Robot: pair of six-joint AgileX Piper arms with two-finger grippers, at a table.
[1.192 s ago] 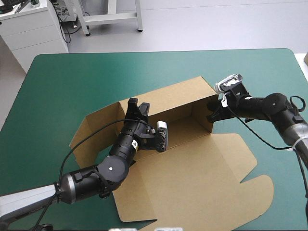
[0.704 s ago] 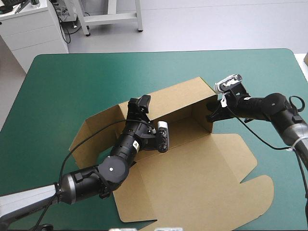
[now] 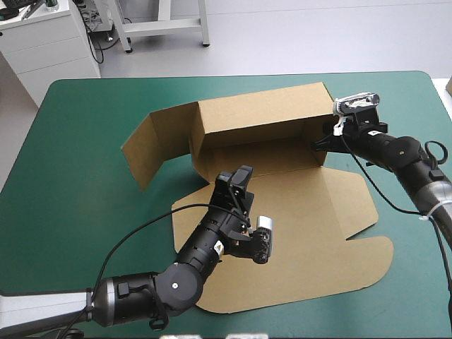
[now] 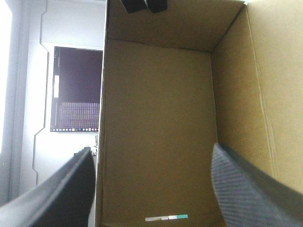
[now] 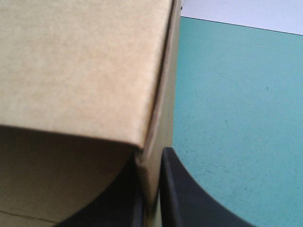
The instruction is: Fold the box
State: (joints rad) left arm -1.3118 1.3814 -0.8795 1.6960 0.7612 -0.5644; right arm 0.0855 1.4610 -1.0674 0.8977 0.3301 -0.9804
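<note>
Since the left arm enters at the near left corner of the table (image 3: 92,113), we record it first: it is held well above the flat lid panel (image 3: 304,240), forearm stretched toward the far edge. The box (image 3: 261,159) sits at the table's middle. Its lid reaches toward the near edge, and its long axis runs from the left edge toward the right edge, with the right end a little farther off.

The left gripper (image 3: 236,180) hangs near the fold between lid and floor, fingers wide apart and holding nothing. Its wrist view looks straight into the tray, with the room wall and a monitor showing on the left.

Beyond it the back wall (image 3: 261,116) stands upright. The left end flap (image 3: 159,145) is raised but swung outward toward the left edge, not tucked. It lies ahead and to the left of the left gripper, much the nearer of the two.

At the right end, the right gripper (image 3: 323,143) is all but closed on the upright right end wall (image 3: 314,134), one finger on each face, its arm reaching in from the right edge.

We judge that the coming move turns on the splayed flap: the free left gripper would need to go left and forward to bring it in.
</note>
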